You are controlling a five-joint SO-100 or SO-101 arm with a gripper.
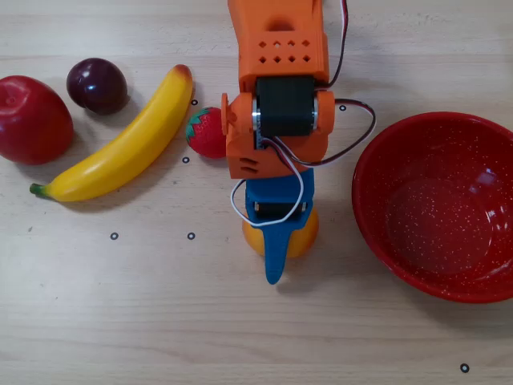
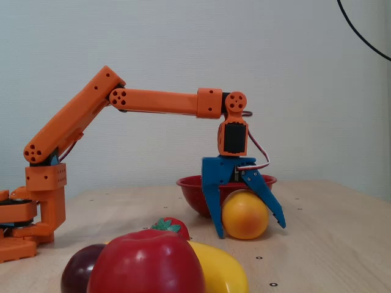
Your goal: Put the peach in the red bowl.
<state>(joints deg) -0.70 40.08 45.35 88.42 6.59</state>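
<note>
While fingers [image 2: 216, 210] clamp peach [image 2: 245, 215]

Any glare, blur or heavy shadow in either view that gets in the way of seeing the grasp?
Overhead view: even light, soft shadows, a small highlight inside the red bowl; the arm covers most of the peach. Fixed view: the gripper and peach are sharp, and the apple close to the lens is fairly sharp too.

The pale wooden table [image 1: 144, 321] carries a peach [image 2: 244, 215], red bowl [image 1: 437, 216], banana [image 1: 120, 148], strawberry [image 1: 206, 133], plum [image 1: 97, 84] and apple [image 1: 30, 119].
</note>
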